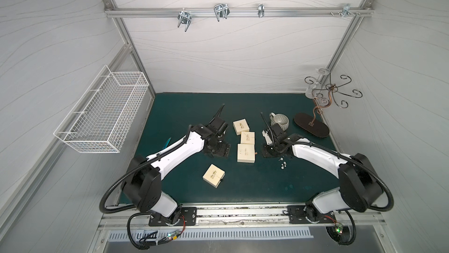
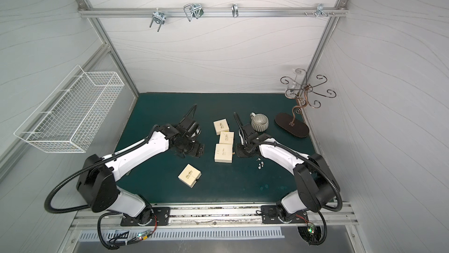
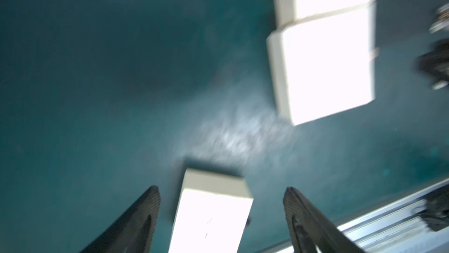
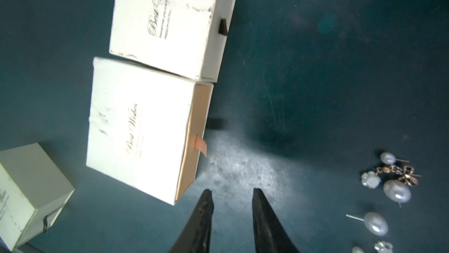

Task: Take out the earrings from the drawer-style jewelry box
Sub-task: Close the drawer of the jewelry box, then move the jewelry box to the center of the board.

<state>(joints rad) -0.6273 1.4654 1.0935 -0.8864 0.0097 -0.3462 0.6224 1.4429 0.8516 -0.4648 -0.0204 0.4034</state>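
Observation:
Several cream drawer-style jewelry boxes lie on the green mat. Three form a column [image 1: 246, 153] [image 2: 223, 153] and one lies apart toward the front [image 1: 213, 175]. The nearest column box [image 4: 138, 130] shows a peach drawer front with a ribbon tab. The earrings [image 4: 388, 183] [image 1: 283, 164] [image 2: 260, 164] lie loose on the mat, to the right of that box. My right gripper [image 4: 232, 191] [image 1: 267, 154] hovers between box and earrings, slightly open and empty. My left gripper [image 3: 221, 188] [image 1: 216, 154] is open wide above the separate box [image 3: 211, 215], blurred, not touching it.
A striped mug [image 1: 280, 121] and a dark oval stand base [image 1: 311, 125] with curled metal hooks sit at the back right. A white wire basket [image 1: 102, 113] hangs on the left wall. A metal rail [image 1: 243, 215] runs along the front edge.

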